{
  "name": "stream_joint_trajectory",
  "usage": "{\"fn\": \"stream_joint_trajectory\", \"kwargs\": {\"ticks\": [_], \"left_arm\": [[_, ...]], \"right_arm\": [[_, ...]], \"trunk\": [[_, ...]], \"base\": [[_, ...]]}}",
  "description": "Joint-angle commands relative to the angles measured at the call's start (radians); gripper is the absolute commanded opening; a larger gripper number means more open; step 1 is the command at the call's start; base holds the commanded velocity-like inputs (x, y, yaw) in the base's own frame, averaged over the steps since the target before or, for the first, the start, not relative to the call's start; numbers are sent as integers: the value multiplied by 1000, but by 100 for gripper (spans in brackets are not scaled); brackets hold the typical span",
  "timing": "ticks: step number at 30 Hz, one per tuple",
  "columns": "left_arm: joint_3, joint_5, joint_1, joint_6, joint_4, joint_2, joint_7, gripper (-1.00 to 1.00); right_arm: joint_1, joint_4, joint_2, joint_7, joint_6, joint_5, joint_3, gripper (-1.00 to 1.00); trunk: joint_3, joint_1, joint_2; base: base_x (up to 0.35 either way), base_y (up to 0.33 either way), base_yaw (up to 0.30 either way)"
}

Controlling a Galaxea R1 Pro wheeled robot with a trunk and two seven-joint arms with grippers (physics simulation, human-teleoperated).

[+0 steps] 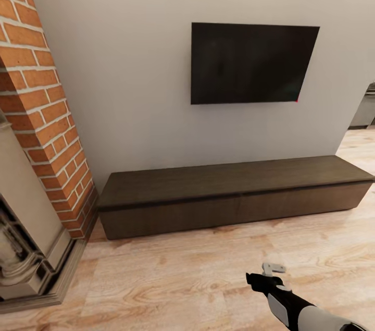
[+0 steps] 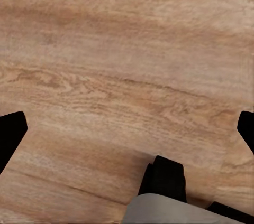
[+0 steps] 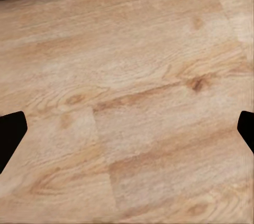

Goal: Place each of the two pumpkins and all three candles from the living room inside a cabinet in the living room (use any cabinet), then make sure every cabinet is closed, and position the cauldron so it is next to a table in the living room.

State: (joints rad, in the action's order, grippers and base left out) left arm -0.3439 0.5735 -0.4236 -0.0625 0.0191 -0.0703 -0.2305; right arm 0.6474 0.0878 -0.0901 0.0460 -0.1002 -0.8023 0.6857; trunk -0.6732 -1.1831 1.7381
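While our black-and-white right gripper [image 1: 273, 274] hangs low over the pale oak plank floor [image 1: 172, 279], both wrist views show the black fingertips [image 3: 10, 131] of each hand spread wide at the picture edges, nothing between them; our left gripper [image 2: 127, 131] likewise looks down on bare boards. Beyond, the long, low, dark brown wooden cabinet [image 1: 234, 198] stands against the grey wall, its handle-less fronts all shut. A red brick chimney column [image 1: 44, 112] rises beside its end, and a flat black wall screen [image 1: 252, 62] hangs above. We judge we are in transit, empty-handed; next we should roll closer and pull a cabinet drawer open, or go and find the pumpkins and candles.
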Motion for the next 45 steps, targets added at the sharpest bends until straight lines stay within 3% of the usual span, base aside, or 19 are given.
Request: {"fn": "stream_joint_trajectory", "kwargs": {"ticks": [1,6,13,18,24,45], "left_arm": [[-9,6,6,-3,2,-2,-4,100],[-10,4,42,13,1,-6,-2,100],[-35,3,104,58,1,-5,-1,100],[-57,4,146,90,1,-4,0,100],[-62,4,192,106,1,-6,0,100],[-72,3,221,109,1,-10,0,100]], "right_arm": [[-4,-1,-1,5,-17,-8,8,100],[-40,-83,2,5,-99,-6,9,100],[-184,-113,3,7,-193,-6,9,100],[-263,-117,3,8,-208,-6,9,100],[-318,-118,5,7,-211,-6,9,100],[-364,-137,12,6,-211,-6,9,100]], "trunk": [[2,4,-7],[15,23,-42],[32,50,-91],[47,69,-126],[66,92,-168],[132,173,-315]], "base": [[0,0,0],[0,0,0],[0,0,0],[0,0,0],[0,0,0],[0,0,0]]}}
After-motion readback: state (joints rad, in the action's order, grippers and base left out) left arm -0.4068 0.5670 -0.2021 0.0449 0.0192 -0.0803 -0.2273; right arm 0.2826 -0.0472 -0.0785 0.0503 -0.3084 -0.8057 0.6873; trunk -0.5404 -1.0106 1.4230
